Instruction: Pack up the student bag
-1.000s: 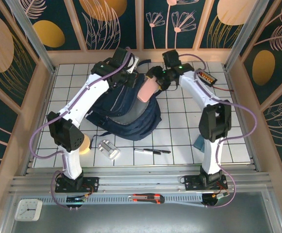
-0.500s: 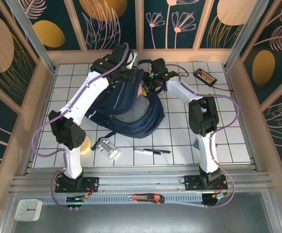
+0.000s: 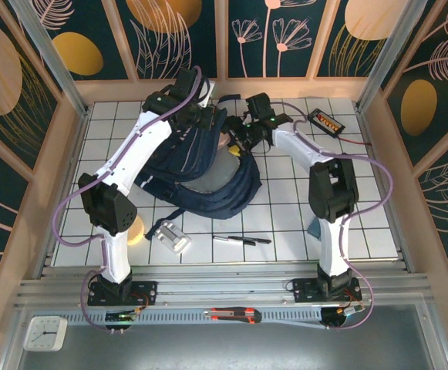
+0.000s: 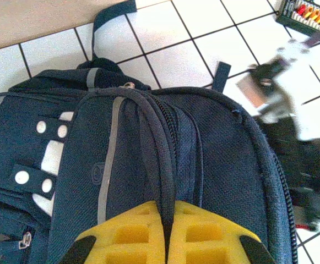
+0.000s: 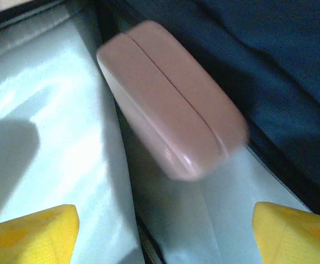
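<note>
One large navy student bag (image 3: 208, 181) lies on the white gridded table (image 3: 285, 216), toward the far side and about midway between left and right, with its straps trailing off toward the far edge. From the left wrist camera the bag (image 4: 204, 143) shows a thin pale stripe (image 4: 109, 159) running down one panel and a grey-white patch (image 4: 49, 159) with dark tabs and pale studs to the left of it. The left fingers (image 4: 126, 236) are clenched on a dark ridge of fabric at the bag's top, which is pinched between the two yellow pads.

The right fingers (image 5: 33, 231) stand spread wide and grasp nothing. Between and beyond them a pink case (image 5: 171, 99) with rounded corners lies on the bag's pale grey lining (image 5: 49, 110), against the dark navy fabric (image 5: 270, 55), and neither yellow tip touches it. In the overhead view the right arm (image 3: 301, 150) reaches in from the right, so that its fingers are at the bag's far right opening, close to the left arm's wrist.

Near the bag, on the side closest to the arm bases, a small silver metal block (image 3: 172, 237) lies to the left and two dark pens (image 3: 241, 240) lie just right of it. A black device with coloured buttons (image 3: 325, 121) sits at the far right of the table. On the rail in front of the table is a red and black box cutter (image 3: 235, 314), and a small white clock (image 3: 44, 333) sits off the rail at the front left corner.
</note>
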Robot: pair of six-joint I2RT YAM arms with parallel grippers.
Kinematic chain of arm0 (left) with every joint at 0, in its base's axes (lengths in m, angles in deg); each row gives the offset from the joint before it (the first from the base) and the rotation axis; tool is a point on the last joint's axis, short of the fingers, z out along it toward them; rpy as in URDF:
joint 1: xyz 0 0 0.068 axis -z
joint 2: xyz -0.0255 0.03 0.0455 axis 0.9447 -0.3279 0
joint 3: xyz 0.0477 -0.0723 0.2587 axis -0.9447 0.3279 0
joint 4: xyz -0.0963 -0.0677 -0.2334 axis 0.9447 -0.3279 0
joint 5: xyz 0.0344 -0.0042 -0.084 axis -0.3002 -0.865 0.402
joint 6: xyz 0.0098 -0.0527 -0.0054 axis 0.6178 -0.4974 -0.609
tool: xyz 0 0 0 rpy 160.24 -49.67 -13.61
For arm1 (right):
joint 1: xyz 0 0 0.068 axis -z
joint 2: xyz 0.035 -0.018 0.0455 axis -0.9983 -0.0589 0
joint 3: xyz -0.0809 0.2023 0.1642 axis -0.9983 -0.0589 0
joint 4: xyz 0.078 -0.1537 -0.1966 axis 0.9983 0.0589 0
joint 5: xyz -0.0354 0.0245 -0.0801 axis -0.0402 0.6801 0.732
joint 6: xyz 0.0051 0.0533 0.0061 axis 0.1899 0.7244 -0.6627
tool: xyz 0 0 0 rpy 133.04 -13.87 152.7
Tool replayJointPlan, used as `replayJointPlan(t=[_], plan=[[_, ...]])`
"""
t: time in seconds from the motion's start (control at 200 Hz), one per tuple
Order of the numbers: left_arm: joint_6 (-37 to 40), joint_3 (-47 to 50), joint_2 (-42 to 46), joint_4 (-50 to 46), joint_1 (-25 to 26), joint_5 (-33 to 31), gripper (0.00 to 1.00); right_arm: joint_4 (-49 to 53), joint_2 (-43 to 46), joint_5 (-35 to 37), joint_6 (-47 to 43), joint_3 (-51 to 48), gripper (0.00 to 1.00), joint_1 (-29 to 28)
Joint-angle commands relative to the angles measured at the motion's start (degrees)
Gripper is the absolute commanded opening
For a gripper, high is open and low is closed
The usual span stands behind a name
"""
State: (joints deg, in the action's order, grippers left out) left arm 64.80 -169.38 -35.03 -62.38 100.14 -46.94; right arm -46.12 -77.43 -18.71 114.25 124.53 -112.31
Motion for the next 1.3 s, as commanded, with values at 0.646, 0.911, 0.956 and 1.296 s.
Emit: replayJointPlan(t=[0.646, 0.911, 0.956, 1.296], plan=[[-0.84, -0.33, 2.27, 7.38, -0.74, 4.82, 0.00, -6.26, 6.90, -5.87, -11.50, -9.09, 0.00, 6.48], [-1.25, -0.18, 2.36, 7.79, -0.74, 5.85, 0.00, -6.46, -7.05, -4.90, -10.10, 4.65, 0.00, 3.36], [-1.30, -0.13, 2.35, 7.87, -0.76, 5.97, 0.00, -6.17, -8.81, -4.99, -10.06, 6.01, 0.00, 2.58], [-1.45, -1.08, 1.07, 8.13, -0.78, 6.77, 0.00, -1.63, -16.31, -7.37, -10.99, 16.45, 0.00, -3.04]])
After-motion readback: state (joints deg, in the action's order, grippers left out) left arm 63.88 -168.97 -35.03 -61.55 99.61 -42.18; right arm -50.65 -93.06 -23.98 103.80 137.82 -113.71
